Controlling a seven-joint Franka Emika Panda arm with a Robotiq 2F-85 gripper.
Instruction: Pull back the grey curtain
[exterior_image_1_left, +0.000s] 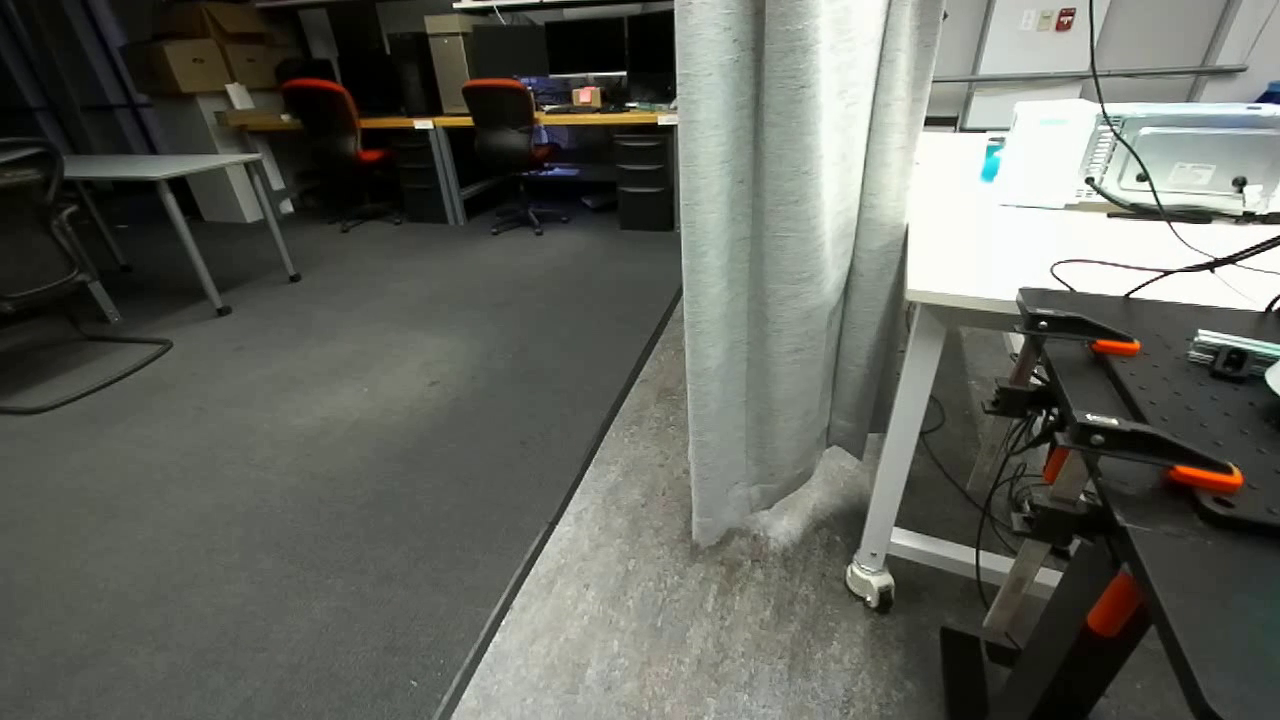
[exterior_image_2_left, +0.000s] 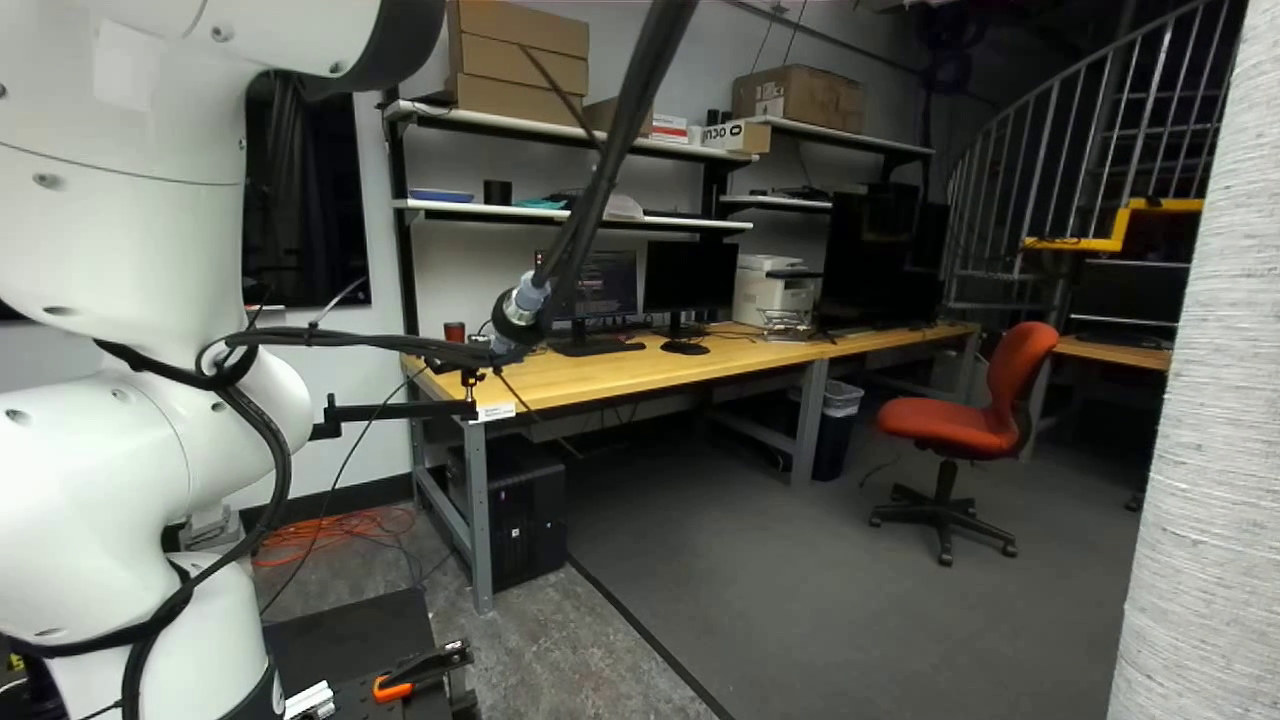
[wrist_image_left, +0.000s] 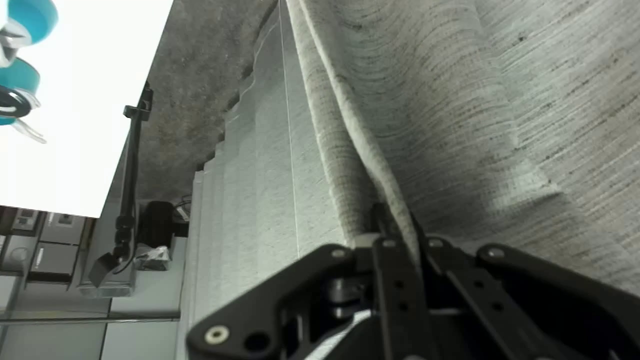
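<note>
The grey curtain (exterior_image_1_left: 790, 250) hangs in vertical pleats down to near the floor in an exterior view, beside a white table. Its pale fabric also shows along the right edge in an exterior view (exterior_image_2_left: 1210, 430). In the wrist view the curtain (wrist_image_left: 440, 110) fills the middle and right. My gripper (wrist_image_left: 400, 226) is at the bottom of the wrist view, closed on a narrow fold of the curtain that runs between its fingers. The fingertips are partly hidden by the fabric. The gripper is out of view in both exterior views; the white arm (exterior_image_2_left: 150, 300) shows in an exterior view.
The white table (exterior_image_1_left: 960, 260) on castors stands right beside the curtain, with a pale boxy object (exterior_image_1_left: 1190, 160) on it. A black board (exterior_image_1_left: 1180, 400) with orange-tipped clamps is in front. A wooden desk (exterior_image_2_left: 620, 375) and red chair (exterior_image_2_left: 950, 425) stand further off.
</note>
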